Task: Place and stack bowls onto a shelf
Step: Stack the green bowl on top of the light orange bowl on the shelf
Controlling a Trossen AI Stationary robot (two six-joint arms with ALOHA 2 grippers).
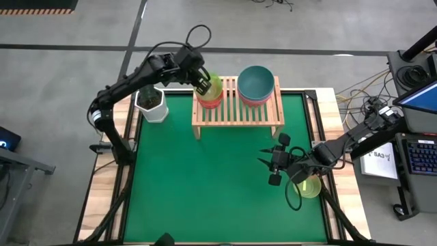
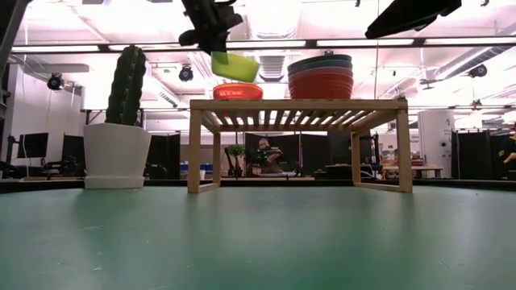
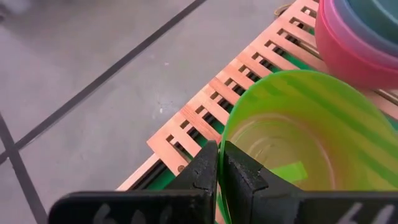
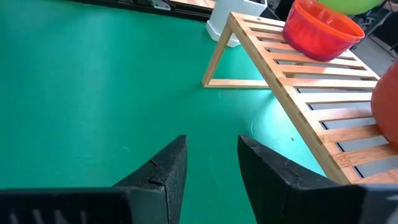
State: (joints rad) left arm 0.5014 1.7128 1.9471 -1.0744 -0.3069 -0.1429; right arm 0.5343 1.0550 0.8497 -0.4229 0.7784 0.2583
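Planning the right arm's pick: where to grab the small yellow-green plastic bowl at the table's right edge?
By its rim, from straight above, one finger inside the wall, one outside: the small yellow-green plastic bowl seems to sit open side up, partly under the right arm. The right gripper is open nearby.

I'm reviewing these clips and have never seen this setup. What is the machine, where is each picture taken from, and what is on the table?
Two dark robot arms work at a green table. One picture looks down from above, one level across the table, and one from each wrist. A wooden shelf stands at the back, carrying a red bowl and a stack of bowls. A cactus pot stands beside it. The left claw pinches a green bowl by its rim, above the red one. The right claw is open over the table, holding nothing. Another green bowl sits under the right arm.
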